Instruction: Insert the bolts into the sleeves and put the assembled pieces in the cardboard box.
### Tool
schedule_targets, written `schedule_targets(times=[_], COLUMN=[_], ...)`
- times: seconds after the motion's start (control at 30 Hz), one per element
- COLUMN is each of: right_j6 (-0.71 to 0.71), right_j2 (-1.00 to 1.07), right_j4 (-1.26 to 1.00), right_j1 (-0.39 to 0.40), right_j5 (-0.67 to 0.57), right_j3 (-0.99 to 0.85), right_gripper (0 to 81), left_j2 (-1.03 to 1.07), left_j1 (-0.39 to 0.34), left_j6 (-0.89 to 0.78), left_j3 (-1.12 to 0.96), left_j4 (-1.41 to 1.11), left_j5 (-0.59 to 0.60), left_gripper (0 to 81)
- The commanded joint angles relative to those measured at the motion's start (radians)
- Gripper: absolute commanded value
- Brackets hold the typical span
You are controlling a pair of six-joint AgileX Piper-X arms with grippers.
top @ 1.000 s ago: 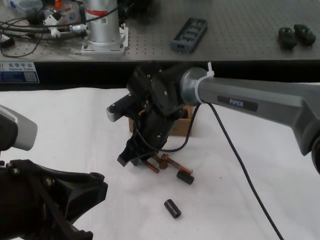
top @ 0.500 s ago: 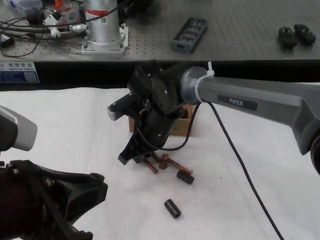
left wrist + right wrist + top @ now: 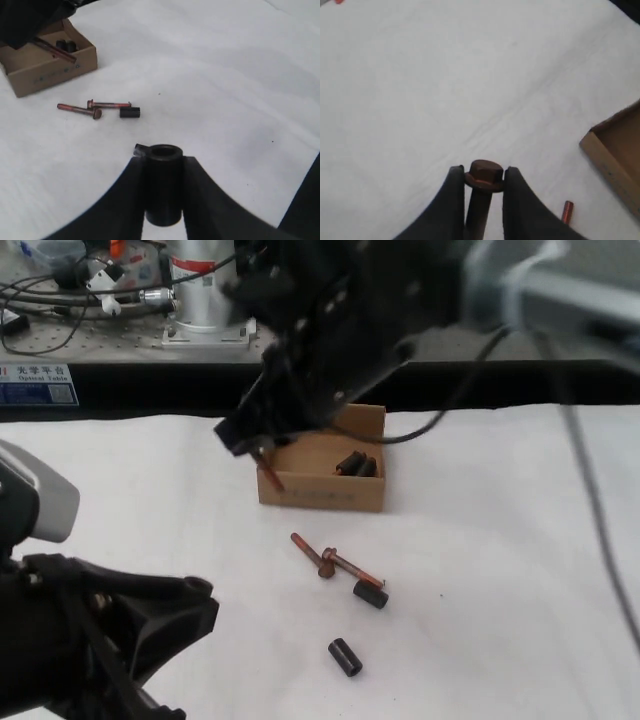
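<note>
Gripping: left claw (image 3: 163,165), matte black tubular sleeve (image 3: 162,197); right claw (image 3: 483,181), coppery hex-headed bolt (image 3: 482,171).

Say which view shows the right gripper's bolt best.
Right wrist view: the bolt sits close up, head clamped in the right gripper. High view shows just its shank under the gripper; left wrist view shows it far off, by the cardboard box.

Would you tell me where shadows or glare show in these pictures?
High view: the metal post gleams, while the cloth is evenly lit. Left wrist view: soft grey shading lies on the cloth beyond the held sleeve. Right wrist view: even light, with no glare on the held bolt.
</note>
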Motion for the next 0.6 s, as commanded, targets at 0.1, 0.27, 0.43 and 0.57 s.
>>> schedule_targets(times=[0.1, 0.27, 0.43, 0.57], right_j6=[0.014, 0.076, 0.146, 0.211], right_j2=[-0.208, -0.469, -0.719, -0.869], right_j4=[-0.125, -0.321, -0.451, -0.598], right_j1=[-0.004, -0.03, -0.072, -0.076], right_j5=[-0.046, -0.042, -0.096, -0.21], right_j3=[0.218, 0.503, 0.689, 0.786], right_gripper=[0.1, 0.1, 0.1, 0.1], left_j2=[0.055, 0.114, 0.131, 0.145], left_j1=[-0.002, -0.002, -0.002, -0.002], left_j6=[0.025, 0.013, -0.03, -0.024], left_j3=[0.026, 0.1, 0.139, 0.14], left_j4=[-0.135, -0.338, -0.517, -0.517], left_j5=[0.127, 0.224, 0.328, 0.383], left_gripper=[3.3, 0.7, 0.6, 0.6])
